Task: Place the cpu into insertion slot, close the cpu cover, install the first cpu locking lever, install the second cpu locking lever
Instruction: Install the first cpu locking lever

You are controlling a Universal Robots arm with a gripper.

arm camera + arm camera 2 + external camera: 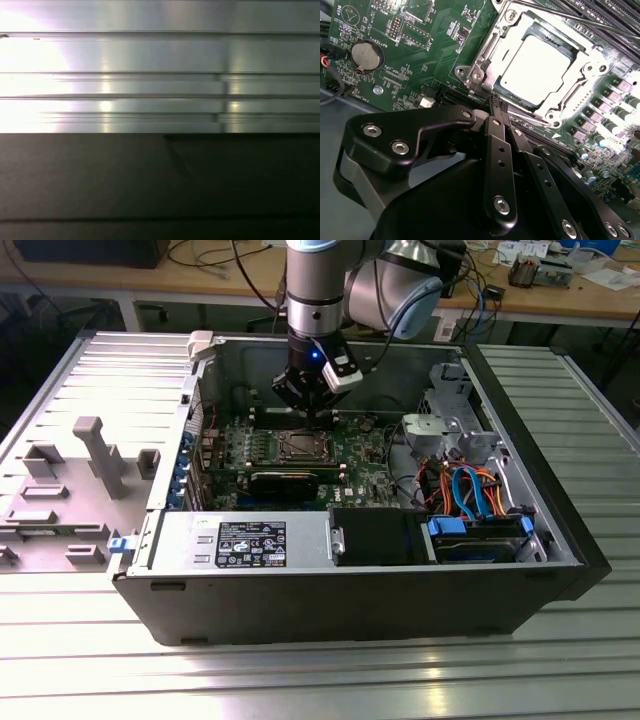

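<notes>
Second wrist view: cpu (536,70) lies flat inside the insertion slot (568,49), pale face up, square to its rim.
cpu cover: silver frame (490,52) is down over the insertion slot, and the chip face shows through its window.
Locking lever: a thin wire rod (580,20) runs along the far side of the insertion slot; I cannot tell whether it is latched.
Handling, cpu: judged light, stiff and thin, and fragile underneath. It is best taken by two opposite edges, never by the face, and is seated now, so no hold is needed.
Handling, cover and lever: the sheet-metal frame looks rigid but thin, best pressed on its rim. The wire is likely springy and slick, best pushed near its free end.
Claw: the claw (496,102) has its black fingers pressed together, pinching nothing I can see. The tips are just beside the near corner of the insertion slot, low over the motherboard (420,65).
Arm pose: in the exterior view the arm (315,290) drops near vertical into the open computer case (350,590), and the claw (318,412) points down just behind the insertion slot (300,447).
Support: the case lies on its side on the slatted metal table (300,680).
</notes>
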